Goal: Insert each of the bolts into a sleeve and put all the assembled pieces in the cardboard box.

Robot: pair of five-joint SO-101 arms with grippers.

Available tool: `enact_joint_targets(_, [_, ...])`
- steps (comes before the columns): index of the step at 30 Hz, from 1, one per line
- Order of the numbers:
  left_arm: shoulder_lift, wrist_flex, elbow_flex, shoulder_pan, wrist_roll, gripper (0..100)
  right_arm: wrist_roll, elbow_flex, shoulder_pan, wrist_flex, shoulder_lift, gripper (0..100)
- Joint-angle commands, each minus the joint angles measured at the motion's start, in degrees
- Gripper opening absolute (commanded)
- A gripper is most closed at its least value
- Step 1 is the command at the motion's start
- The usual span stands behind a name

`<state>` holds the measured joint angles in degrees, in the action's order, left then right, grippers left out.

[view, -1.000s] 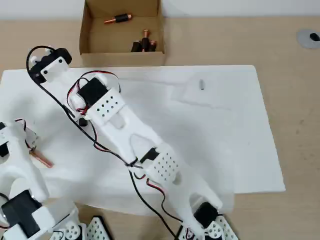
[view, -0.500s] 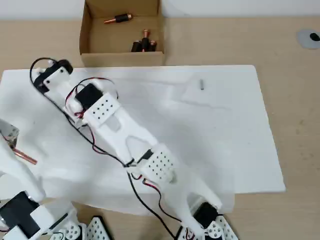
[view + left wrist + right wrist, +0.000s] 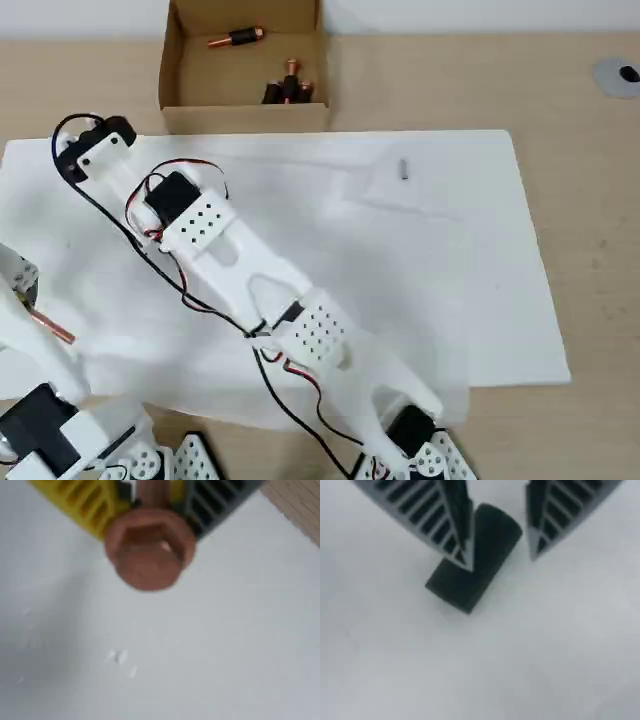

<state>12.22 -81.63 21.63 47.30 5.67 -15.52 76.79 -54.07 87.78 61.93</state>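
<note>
Since a second ago the left arm [image 3: 40,370] has drawn back toward the near left edge, carrying the bolt [image 3: 50,328] with it over the white sheet [image 3: 430,280]. The right arm [image 3: 240,260], slanting from the near edge up to the far left, has swung its tip slightly leftward and down the sheet, away from the box [image 3: 245,118]. The box has stayed at the far edge of the surface [image 3: 580,200]. It holds one assembled piece [image 3: 237,38] at its back and a cluster [image 3: 288,88] in its right front corner. From above, the bolt is a thin copper stick at the left arm's tip. The left wrist view shows its hexagonal head [image 3: 150,550] end on, with the left jaws, one yellow and one dark grey, clamped on the shank just behind it, above the sheet. The right wrist view shows the black sleeve [image 3: 465,580] lying on its side on the sheet. The right jaws stand apart there, low over the sheet, with one end of the sleeve between them and one tip crossing in front of it.
</note>
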Motion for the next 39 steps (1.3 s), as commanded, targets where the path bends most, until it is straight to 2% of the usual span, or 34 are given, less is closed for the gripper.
enact_joint_targets(1, [2.07,0.00,-3.43,0.70,-0.35,1,-1.05,0.13,-0.48,-1.32,0.13,10.8])
enact_joint_targets(6, [2.15,0.00,-3.43,0.88,-0.44,1,-1.05,0.57,0.40,-1.32,2.68,10.9])
enact_joint_targets(14, [2.15,0.35,-7.56,5.89,-0.35,2,-2.99,0.66,0.22,-2.20,2.77,11.0])
enact_joint_targets(17, [2.15,0.09,-9.67,5.71,-0.53,2,-2.99,0.75,0.22,-2.02,2.68,11.3])
enact_joint_targets(23, [5.32,0.35,-9.23,4.84,-1.49,2,-2.64,7.78,-1.36,-0.35,1.10,19.0])
enact_joint_targets(31, [9.89,0.44,-6.95,4.04,-1.58,2,-2.81,9.10,-0.13,4.40,0.66,18.9])
enact_joint_targets(39, [9.89,0.00,-6.77,4.57,-1.58,2,-3.08,7.96,-1.98,0.62,5.49,18.9])
